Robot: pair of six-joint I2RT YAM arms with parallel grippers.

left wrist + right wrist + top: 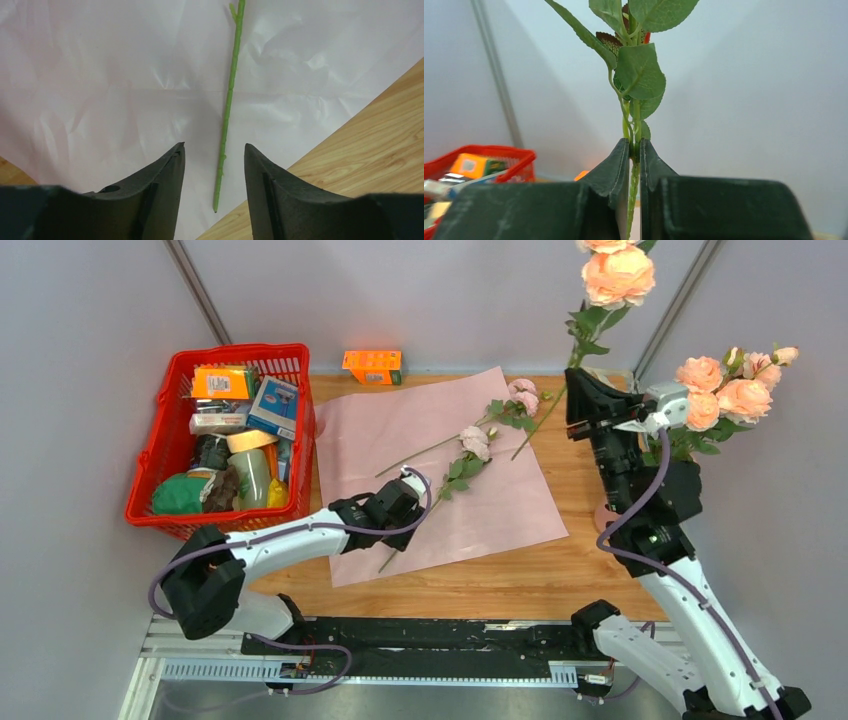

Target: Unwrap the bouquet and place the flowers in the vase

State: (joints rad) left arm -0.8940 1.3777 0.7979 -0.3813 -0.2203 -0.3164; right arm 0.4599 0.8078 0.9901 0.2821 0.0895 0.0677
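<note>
while flat on paper, stem between fingers of left hand

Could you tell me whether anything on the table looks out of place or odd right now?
Nothing is spilled or damaged. Two rose stems lie loose across the unfolded pink paper, one with its end below the open left gripper, while the right gripper holds a third rose upright in the air.

Creased matt paper sheet on grained wood table; basket seemingly glossy plastic.
</note>
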